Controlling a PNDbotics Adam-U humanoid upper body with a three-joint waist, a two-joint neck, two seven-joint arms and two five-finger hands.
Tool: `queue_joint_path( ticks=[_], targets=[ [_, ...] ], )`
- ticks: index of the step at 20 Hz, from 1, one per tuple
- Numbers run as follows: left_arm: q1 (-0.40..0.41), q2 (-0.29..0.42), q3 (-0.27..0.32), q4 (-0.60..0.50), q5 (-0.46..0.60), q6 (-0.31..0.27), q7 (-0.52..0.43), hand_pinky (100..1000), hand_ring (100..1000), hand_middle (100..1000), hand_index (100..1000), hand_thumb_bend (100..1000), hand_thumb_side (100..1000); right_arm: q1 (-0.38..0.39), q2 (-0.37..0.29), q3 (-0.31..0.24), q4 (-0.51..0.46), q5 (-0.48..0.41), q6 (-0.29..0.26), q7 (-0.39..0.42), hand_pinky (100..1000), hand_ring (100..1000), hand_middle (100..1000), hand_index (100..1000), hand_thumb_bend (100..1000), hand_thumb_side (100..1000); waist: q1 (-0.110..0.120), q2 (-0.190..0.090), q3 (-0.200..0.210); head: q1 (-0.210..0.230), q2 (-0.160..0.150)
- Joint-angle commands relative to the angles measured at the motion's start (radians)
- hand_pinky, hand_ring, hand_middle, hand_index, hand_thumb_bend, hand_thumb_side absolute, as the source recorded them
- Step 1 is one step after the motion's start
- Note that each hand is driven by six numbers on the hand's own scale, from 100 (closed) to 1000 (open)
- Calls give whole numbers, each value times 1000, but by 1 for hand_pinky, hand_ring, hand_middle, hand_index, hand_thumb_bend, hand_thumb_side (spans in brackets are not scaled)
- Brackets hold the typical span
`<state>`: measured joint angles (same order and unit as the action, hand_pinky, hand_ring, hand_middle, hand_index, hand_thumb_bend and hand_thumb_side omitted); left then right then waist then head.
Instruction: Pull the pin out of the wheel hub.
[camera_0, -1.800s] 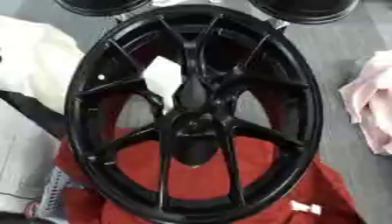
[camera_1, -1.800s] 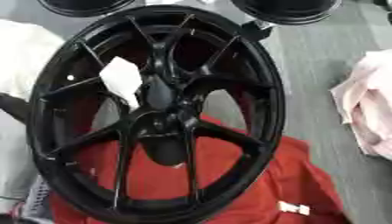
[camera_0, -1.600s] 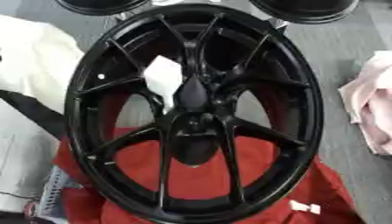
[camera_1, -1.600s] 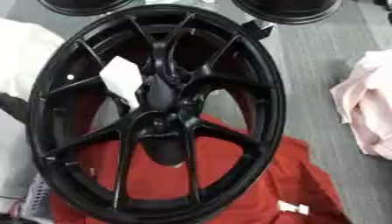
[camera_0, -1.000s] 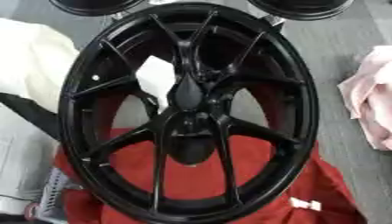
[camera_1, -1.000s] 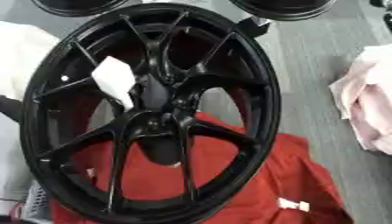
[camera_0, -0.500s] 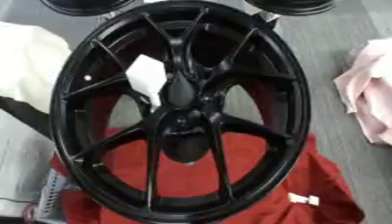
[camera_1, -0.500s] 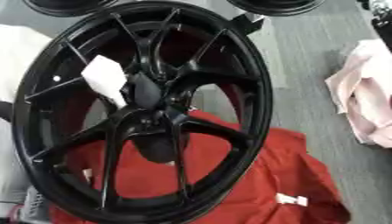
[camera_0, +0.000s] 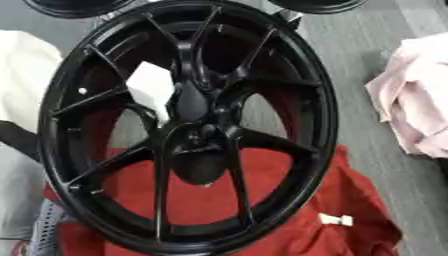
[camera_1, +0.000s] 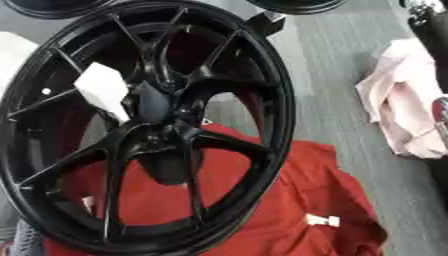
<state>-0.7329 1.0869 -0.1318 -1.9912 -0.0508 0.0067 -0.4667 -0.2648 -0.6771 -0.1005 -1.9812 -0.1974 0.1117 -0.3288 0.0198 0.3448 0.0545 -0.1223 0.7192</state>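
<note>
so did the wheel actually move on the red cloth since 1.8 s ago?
No. The wheel sits further left in both views, but the red cloth and pink cloth shifted with it, so the camera moved.

– What fills the left?
– A black wheel, tilted, its hub central, a white tag between spokes.
– And underneath?
– A red cloth; a pink cloth lies right.

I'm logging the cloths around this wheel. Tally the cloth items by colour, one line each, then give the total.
Red cloth: 1, under the black wheel
Pink cloth: 1, to the wheel's right
Cream cloth: 1, at the left edge
Total: 3
</note>
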Motion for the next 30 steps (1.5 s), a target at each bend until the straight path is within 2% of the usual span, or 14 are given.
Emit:
queue_joint_path(
  ticks=[1,5,7,10,14,22,26,30],
  targets=[
    [-67,27,-40,-9,-14,12,-151,818,762,735,842,100,823,-11,-38,-3,-19,-2,1,6,766,687,610,671,100,551,1,-24,-2,6,1],
    [-174,-4,-119,1,-48,40,-381,828,778,749,849,100,840,-9,-42,-2,-19,-1,2,7,766,687,610,671,100,551,6,-28,1,10,7],
    [-227,-24,-175,23,-75,47,-426,831,784,754,849,100,866,-7,-44,-1,-19,0,3,9,766,687,610,671,100,552,9,-30,2,11,11],
    [-303,-64,-259,66,-112,39,-439,831,784,755,849,100,863,-5,-46,0,-19,0,4,9,766,687,610,671,100,554,13,-34,5,9,17],
    [-393,-130,-329,131,-130,20,-440,830,784,754,849,100,863,-4,-47,2,-19,-1,6,12,766,687,610,671,100,554,16,-38,7,5,25],
    [-499,-234,-397,233,-140,-4,-440,829,784,756,853,100,872,-6,-43,6,-19,-5,7,16,766,687,610,671,100,557,15,-42,6,8,27],
    [-518,-260,-428,276,-151,-7,-440,846,822,808,901,100,857,-5,-41,6,-19,-7,8,16,766,687,610,671,100,560,17,-43,7,6,28],
    [-518,-274,-460,316,-155,-4,-440,882,861,840,915,207,798,-6,-38,8,-19,-9,8,16,766,687,610,670,100,563,20,-42,7,9,29]
  ],
)
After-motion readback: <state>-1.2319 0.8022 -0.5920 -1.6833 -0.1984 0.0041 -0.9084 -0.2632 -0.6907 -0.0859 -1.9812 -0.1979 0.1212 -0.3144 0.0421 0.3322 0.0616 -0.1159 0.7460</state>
